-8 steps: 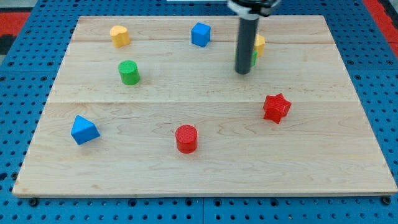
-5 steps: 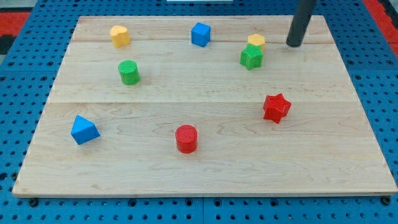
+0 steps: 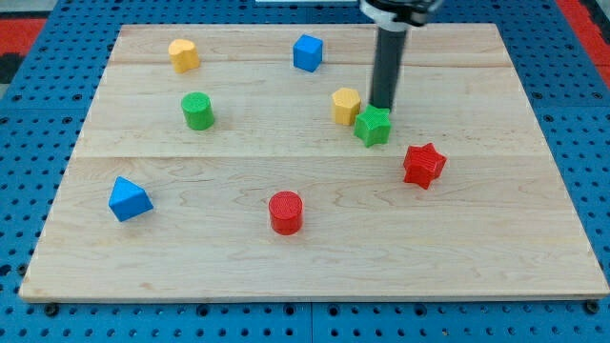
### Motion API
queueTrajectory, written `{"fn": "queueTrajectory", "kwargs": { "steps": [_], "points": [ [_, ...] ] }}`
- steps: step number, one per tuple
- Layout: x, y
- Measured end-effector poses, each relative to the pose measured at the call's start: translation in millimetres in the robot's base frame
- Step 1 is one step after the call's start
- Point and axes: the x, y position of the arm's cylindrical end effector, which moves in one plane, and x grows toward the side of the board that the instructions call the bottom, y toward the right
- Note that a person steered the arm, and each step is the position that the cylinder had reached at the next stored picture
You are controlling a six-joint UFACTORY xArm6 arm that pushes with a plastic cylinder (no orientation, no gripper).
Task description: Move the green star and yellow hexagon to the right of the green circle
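**Camera view: star and hexagon sit right of the green circle, still well apart from it**

Camera view shows a pale wooden board (image 3: 286, 171) lying on a blue pegboard (image 3: 591, 143), with eight small blocks spread over it. The dark rod comes down from the 12 o'clock edge, and my tip (image 3: 384, 107) rests at the star's 12 o'clock side, touching or just about touching it. The rig carries no claw at all, so there is no open or closed state to report; the rod only pushes.

Of the blocks, the blue triangle (image 3: 129, 199) lies toward 8 o'clock, the red cylinder (image 3: 285, 211) near 6 o'clock, and the red star (image 3: 423, 165) toward 4 o'clock. The blue cube (image 3: 307, 52) sits at 12 o'clock, and a yellow heart (image 3: 184, 54) at 11 o'clock.

The green star (image 3: 374, 125) and yellow hexagon (image 3: 346, 105) sit side by side just right of board centre, the hexagon at the star's 10 o'clock. The green circle (image 3: 197, 110) stands toward 10 o'clock, well apart from both.

As I judge it, both blocks already lie at the circle's 3 o'clock side, yet with a wide gap. What seems left is nudging them closer to it.
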Motion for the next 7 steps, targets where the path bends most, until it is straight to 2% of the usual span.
{"fn": "queueTrajectory", "kwargs": {
  "steps": [1,2,4,5,7],
  "points": [
    [18,31],
    [41,17],
    [43,-63],
    [43,-33],
    [36,-28]
  ]
}}
